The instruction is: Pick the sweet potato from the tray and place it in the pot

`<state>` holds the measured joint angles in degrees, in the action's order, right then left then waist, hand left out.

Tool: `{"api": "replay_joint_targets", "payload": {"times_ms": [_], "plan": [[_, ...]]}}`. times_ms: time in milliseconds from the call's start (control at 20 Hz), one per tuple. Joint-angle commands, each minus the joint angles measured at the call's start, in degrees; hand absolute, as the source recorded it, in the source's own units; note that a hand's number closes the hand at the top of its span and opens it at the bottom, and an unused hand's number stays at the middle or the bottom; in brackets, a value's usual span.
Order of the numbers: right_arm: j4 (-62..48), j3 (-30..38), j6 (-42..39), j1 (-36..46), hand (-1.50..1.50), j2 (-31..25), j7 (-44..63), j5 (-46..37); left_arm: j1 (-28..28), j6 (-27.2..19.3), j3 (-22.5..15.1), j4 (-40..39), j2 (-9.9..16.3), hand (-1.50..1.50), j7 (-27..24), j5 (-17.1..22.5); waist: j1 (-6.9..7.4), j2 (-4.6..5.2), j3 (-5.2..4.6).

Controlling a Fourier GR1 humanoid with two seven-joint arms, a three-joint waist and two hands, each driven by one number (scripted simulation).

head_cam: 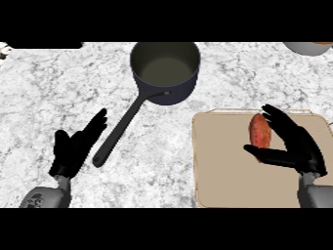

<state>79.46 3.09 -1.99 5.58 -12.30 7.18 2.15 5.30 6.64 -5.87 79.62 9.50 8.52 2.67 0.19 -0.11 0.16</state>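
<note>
You are at the grasp approach. Your right hand point(288, 144) is spread open over the tan, flat tray point(226, 185), fingers straight, thumb just below the sweet potato point(260, 131), nothing pinched. The potato, oblong and reddish, lies on the tray's upper part. Next, close round it, lift, and carry it left to the dark, long-handled pot point(165, 73). Your left hand point(75, 146) rests open on the speckled stone counter point(39, 97).
</note>
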Motion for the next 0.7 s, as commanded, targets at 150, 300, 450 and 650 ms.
{"api": "replay_joint_targets", "payload": {"times_ms": [150, 300, 450, 650], "plan": [[-6.8, -1.9, 1.5, 1.6, 1.5, 3.8, -8.6, -4.7, -1.6, 0.3, -1.0, -1.1, -2.1, 0.0, -1.4, -2.5, -0.11, 0.12, -0.16], [-10.9, 1.4, -1.4, 1.9, 1.5, 3.1, -13.6, -1.2, 0.1, -1.2, -0.3, -0.8, -3.3, 0.0, 0.9, -2.4, -0.17, 0.13, -0.15], [-13.2, 2.2, -1.9, 0.1, 1.5, 4.2, -20.0, -0.6, -1.1, 3.1, 2.6, 3.7, 0.8, 0.0, 4.8, 1.2, -0.02, 0.1, -0.13], [-19.9, 1.3, -11.6, 1.4, 1.5, 0.6, -26.9, 0.1, 1.3, 0.7, 1.0, -3.9, -2.4, 0.0, -0.6, -2.3, -0.15, 0.33, -0.12]]}}
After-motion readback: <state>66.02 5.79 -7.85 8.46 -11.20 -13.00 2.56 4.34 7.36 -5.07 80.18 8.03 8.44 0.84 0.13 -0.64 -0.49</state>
